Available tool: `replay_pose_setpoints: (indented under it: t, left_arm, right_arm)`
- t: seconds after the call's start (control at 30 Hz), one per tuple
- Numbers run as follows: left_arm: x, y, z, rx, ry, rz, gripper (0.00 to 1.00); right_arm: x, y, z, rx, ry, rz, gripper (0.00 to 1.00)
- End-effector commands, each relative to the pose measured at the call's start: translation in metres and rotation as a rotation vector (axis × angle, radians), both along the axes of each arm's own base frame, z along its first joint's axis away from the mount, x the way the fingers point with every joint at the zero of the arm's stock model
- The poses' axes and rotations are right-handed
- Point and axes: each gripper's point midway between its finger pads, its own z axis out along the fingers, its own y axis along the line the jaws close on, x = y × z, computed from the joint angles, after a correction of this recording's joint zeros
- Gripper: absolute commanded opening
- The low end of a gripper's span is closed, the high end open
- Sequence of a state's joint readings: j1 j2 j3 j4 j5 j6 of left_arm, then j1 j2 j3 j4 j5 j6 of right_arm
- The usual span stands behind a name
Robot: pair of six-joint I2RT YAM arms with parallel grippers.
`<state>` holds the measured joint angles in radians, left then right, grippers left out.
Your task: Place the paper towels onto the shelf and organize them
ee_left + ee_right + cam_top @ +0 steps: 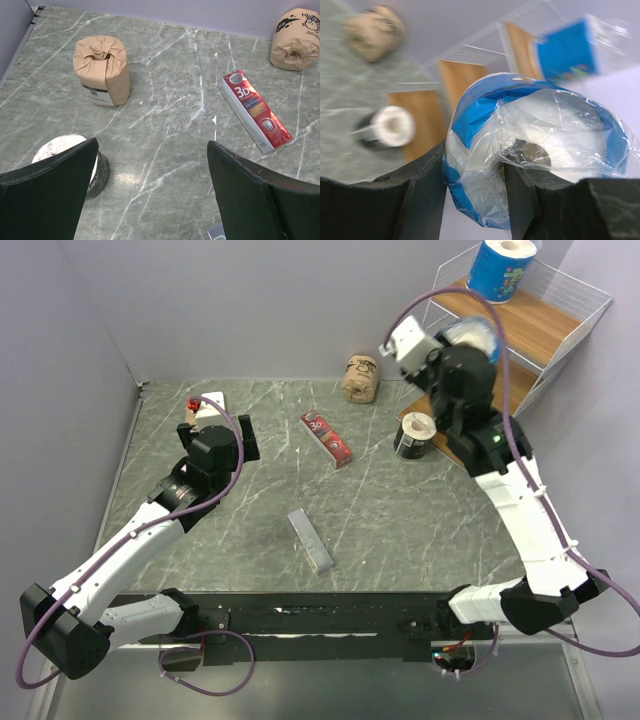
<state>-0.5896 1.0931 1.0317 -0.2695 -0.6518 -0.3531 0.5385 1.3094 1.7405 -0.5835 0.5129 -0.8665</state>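
Though apart, two blue rolls (505,268) (472,332)

Your table (165,150) is grey-green marble veined white. You see a tan roll (101,70), a red packet (256,111) and a blue-and-white roll (535,145).

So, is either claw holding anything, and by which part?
Right claw grips a blue-wrapped roll by its wall, one finger apparently inside the core. Left claw holds nothing.

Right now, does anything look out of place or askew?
A red box and a grey bar lie on the table, neither a paper towel. One tan roll at the back lies on its side; the other tan roll stands upright.
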Motion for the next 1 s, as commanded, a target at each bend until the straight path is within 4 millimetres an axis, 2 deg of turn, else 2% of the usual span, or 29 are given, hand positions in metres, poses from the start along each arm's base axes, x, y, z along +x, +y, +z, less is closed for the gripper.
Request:
replay_pose_setpoints:
  t: [0.0, 0.03, 0.23, 0.47, 0.63, 0.73, 0.97]
  left_arm:
    - [0.001, -0.001, 0.018, -0.035, -0.04, 0.003, 0.97]
    - [0.002, -0.002, 0.017, -0.035, -0.036, 0.0, 0.97]
    - [0.002, -0.002, 0.017, -0.034, -0.035, -0.003, 0.97]
    - [0.003, -0.003, 0.014, -0.029, -0.031, -0.002, 0.97]
    - [0.004, -0.004, 0.013, -0.026, -0.022, -0.004, 0.97]
    - [0.003, -0.003, 0.013, -0.024, -0.027, -0.003, 0.96]
    - [0.003, -0.002, 0.015, -0.026, -0.029, -0.001, 0.96]
  right_arm:
    - [0.006, -0.037, 0.067, -0.034, -0.184, -0.07, 0.31]
    - [0.005, -0.048, 0.077, -0.03, -0.201, -0.092, 0.31]
    - [0.025, -0.063, 0.096, -0.048, -0.236, -0.117, 0.31]
    - [0.053, -0.085, 0.096, -0.065, -0.241, -0.171, 0.33]
    - [0.059, -0.1, 0.106, -0.032, -0.272, -0.197, 0.34]
    - [0.065, -0.102, 0.108, -0.023, -0.281, -0.194, 0.34]
    - [0.077, -0.114, 0.104, -0.026, -0.282, -0.216, 0.35]
